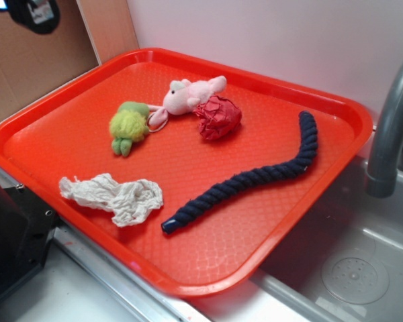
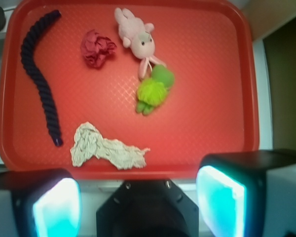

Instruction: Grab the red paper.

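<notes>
The red paper point(image 1: 218, 117) is sitting on the orange-red tray point(image 1: 67, 100), toward the far side from the pincer, and nothing is gripping it. In the wrist view the pincer point(image 2: 138, 202) is hanging high above the near rim of the tray with its two pads wide apart and nothing between them.

The pink plush toy point(image 1: 191, 95) is lying just beside the paper, apparently touching it or nearly so in the exterior view, and a green fuzzy toy point(image 1: 129, 125) is sitting at the plush's other end. That closeness is looking like the main hazard: a pad coming down on that side could be snagging the plush along with the ball, or nudging the ball away. The ball is light and crumpled, so a glancing pad could be rolling it over the textured tray instead of pinching it, and a shallow grip might be catching only an outer fold. Its colour is close to the tray's, which could be making the edge harder to judge.

The dark blue rope point(image 1: 255, 176) and the off-white paper wad point(image 1: 114, 194) are lying well apart from it.

The ball is roughly round, with no clear long axis and no particular direction it is pointing; approaching from the side away from the plush seems safest.
</notes>
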Tool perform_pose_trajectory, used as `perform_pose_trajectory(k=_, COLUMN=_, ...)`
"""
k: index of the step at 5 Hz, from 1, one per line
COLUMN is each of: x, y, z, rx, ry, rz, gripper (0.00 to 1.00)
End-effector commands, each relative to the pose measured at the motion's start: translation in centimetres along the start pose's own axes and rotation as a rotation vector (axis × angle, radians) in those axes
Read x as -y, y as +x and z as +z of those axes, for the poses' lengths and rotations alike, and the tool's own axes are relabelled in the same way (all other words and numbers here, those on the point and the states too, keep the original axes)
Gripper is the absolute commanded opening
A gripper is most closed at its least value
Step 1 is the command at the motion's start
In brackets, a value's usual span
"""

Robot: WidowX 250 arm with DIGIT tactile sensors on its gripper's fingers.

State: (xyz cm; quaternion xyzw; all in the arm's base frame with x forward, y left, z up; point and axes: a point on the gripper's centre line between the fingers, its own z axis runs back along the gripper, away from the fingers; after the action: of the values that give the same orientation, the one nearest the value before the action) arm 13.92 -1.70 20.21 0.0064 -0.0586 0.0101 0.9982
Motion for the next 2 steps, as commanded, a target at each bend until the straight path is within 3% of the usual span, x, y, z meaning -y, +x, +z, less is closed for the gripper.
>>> perform_pose_trajectory(k=1, x=1.4, y=4.1, z=-4.4, rx=0.150, ry=-0.043, rz=-0.021, gripper=1.00)
perform_pose_trajectory(k=2, x=1.4, y=6.4, z=-6.6, rx=0.162, ry=-0.055, rz=-0.019, gripper=1.00)
